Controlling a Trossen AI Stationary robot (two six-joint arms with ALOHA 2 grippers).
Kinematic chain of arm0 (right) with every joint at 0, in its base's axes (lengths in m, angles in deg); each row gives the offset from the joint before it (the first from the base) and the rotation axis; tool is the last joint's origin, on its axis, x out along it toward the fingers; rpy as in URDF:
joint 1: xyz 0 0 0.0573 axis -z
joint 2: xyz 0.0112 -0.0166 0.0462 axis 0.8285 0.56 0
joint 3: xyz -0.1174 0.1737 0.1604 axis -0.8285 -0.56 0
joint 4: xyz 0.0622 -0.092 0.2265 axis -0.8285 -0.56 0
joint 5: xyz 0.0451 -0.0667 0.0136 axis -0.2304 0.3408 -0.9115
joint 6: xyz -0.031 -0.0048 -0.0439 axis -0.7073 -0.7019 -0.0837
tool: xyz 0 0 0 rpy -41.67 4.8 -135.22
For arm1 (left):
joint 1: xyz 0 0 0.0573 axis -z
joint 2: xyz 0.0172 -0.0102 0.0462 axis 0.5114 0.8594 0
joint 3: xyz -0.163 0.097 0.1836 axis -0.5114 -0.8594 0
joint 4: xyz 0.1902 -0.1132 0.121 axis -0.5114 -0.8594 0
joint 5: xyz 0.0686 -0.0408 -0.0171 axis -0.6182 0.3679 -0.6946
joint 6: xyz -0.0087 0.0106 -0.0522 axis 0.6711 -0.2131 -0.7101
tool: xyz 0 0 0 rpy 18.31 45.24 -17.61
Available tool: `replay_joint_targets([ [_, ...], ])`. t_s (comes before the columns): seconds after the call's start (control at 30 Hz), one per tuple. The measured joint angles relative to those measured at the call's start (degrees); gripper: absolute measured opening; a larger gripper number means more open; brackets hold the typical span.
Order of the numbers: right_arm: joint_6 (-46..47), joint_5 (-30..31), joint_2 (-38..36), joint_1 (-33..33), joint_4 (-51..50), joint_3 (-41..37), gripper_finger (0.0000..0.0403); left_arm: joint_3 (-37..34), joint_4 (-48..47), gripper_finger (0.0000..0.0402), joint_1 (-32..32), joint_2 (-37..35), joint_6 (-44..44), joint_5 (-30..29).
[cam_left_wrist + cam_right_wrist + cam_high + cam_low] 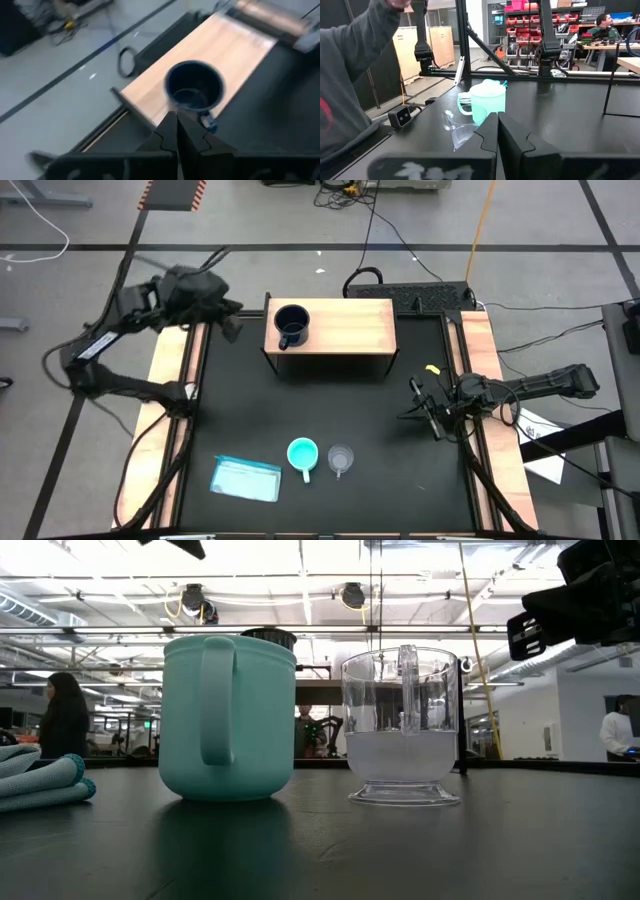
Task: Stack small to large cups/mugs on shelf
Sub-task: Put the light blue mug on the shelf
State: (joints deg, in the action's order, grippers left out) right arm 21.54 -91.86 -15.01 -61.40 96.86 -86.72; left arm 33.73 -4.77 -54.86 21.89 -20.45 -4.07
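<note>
Left tool (232,320) hangs closed and empty just beside the shelf (350,325), the navy mug (291,326) parked ahead of it as our base. Right tool (425,412), pinched shut on nothing, faces the turquoise mug (303,454) and clear cup (341,459), well off on the tabletop (330,405), not yet stacked.

Light-blue packet (246,478) lies flat — black cables (372,276) trail behind.
</note>
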Motion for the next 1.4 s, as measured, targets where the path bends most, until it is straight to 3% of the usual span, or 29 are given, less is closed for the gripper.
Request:
replay_joint_targets([
  [0.13, -0.04, 0.00, 0.00, 0.00, 0.00, -0.01, 0.0000, -14.58, 13.03, 0.0001, 1.76, -8.39, -1.11, 6.18],
  [0.37, -0.06, -0.01, 0.00, 0.00, 0.00, 0.01, 0.0000, -34.39, 28.84, 0.0000, 9.82, -16.23, -2.16, 6.69],
  [0.7, -0.30, 0.00, 0.00, 0.00, 0.00, 0.00, 0.0000, -50.87, 43.24, 0.0000, 18.98, -28.14, -0.58, 0.25],
  [0.83, 0.12, -0.01, 0.00, 0.00, 0.00, -0.01, 0.0000, -58.21, 50.56, 0.0000, 20.27, -32.53, -1.66, 1.33],
  [1.1, 0.12, -0.01, 0.00, 0.00, 0.00, -0.01, 0.0000, -70.12, 61.65, 0.0000, 23.85, -33.37, 0.99, 2.76],
  [1.4, -1.57, 0.01, -0.02, 0.00, 0.00, 0.01, 0.0000, -78.75, 78.98, 0.0000, 27.00, -33.51, 4.34, 2.78],
])
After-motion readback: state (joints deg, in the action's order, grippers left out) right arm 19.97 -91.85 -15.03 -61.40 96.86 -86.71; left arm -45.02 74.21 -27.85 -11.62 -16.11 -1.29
